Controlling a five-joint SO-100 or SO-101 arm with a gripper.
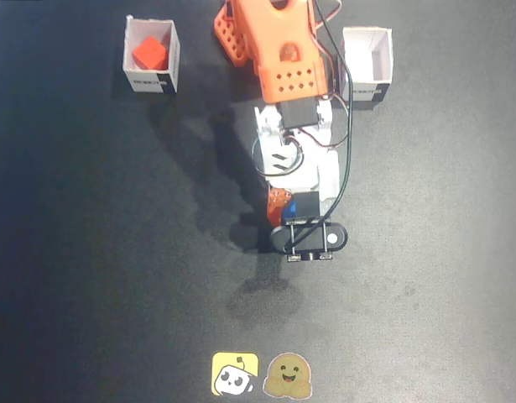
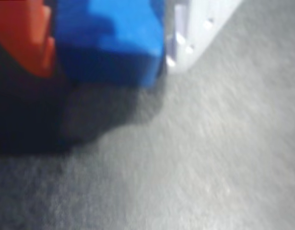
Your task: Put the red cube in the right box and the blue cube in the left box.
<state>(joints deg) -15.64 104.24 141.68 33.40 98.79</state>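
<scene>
Wrist view fills my screen with the blue cube (image 2: 109, 40) wedged between the pincer's orange finger (image 2: 25, 36) on the left and its white finger (image 2: 195, 28) on the right, so I read the pincer (image 2: 106, 48) as clamped on it, above the grey counter (image 2: 209, 167). From the fixed view, I see the cube (image 1: 305, 204) at the arm's tip near mid-counter, while the red cube (image 1: 149, 54) sits inside the white box (image 1: 151, 80) at upper left; another white box (image 1: 368, 59) stands at upper right.

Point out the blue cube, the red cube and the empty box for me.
Blue cube (image 2: 109, 40): wrist view, its front face.
Red cube (image 1: 148, 53): fixed view, its top face.
Empty box (image 1: 382, 60): fixed view, its right wall.
</scene>
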